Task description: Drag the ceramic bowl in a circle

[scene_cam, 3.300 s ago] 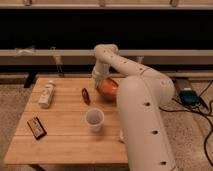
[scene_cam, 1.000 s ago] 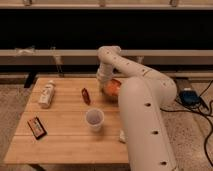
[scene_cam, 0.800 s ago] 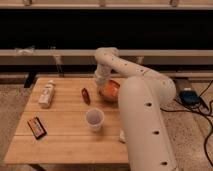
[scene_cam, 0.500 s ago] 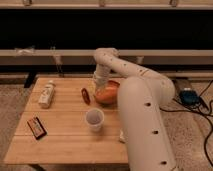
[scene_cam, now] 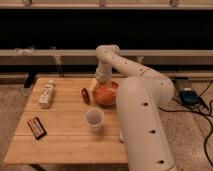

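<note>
The ceramic bowl [scene_cam: 106,94] is orange-red and glossy. It sits on the wooden table [scene_cam: 65,130] right of centre, partly hidden by my white arm. My gripper [scene_cam: 102,81] reaches down onto the bowl's far rim. The small translucent plastic cup [scene_cam: 94,120] stands in front of the bowl, nearer the table's front edge.
A white bottle [scene_cam: 46,94] lies at the table's left. A dark red object [scene_cam: 85,95] lies just left of the bowl. A dark snack packet [scene_cam: 36,127] lies at the front left. A yellow item [scene_cam: 93,84] peeks out behind the gripper. Cables and a blue device [scene_cam: 189,97] lie on the floor at right.
The bowl has slid left and toward the front of the table with the gripper on it. It now lies closer to the dark red object. The other things have not moved.
</note>
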You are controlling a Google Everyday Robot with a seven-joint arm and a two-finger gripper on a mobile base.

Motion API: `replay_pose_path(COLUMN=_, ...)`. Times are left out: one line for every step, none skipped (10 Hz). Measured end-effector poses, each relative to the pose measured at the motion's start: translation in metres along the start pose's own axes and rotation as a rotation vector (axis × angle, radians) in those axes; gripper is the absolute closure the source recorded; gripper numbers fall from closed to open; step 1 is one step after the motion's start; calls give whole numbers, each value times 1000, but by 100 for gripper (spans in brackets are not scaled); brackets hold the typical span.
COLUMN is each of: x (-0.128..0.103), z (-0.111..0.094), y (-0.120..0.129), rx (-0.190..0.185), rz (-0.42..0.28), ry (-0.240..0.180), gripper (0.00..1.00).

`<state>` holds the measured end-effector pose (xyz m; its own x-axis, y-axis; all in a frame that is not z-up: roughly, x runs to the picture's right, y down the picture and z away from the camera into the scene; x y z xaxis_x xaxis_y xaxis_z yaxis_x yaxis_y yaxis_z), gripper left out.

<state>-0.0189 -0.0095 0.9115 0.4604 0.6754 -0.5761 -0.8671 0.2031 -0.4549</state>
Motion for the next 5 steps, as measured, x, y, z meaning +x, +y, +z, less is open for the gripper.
replay_pose_path(x=-6, z=-11, y=-12, rx=27, rz=3, ry=-17, gripper=20)
replay_pose_path(x=-8, z=-16, y=-18, rx=41, rz=5, ry=-27, gripper=20)
replay_pose_path(x=-9, z=-18, y=-21, rx=47, rz=8, ry=-32, gripper=20)
replay_pose_path(x=-10, z=-18, y=-22, rx=48, rz=10, ry=-36, gripper=20)
replay_pose_path(x=-10, z=-18, y=-21, rx=47, rz=9, ry=-36, gripper=20)
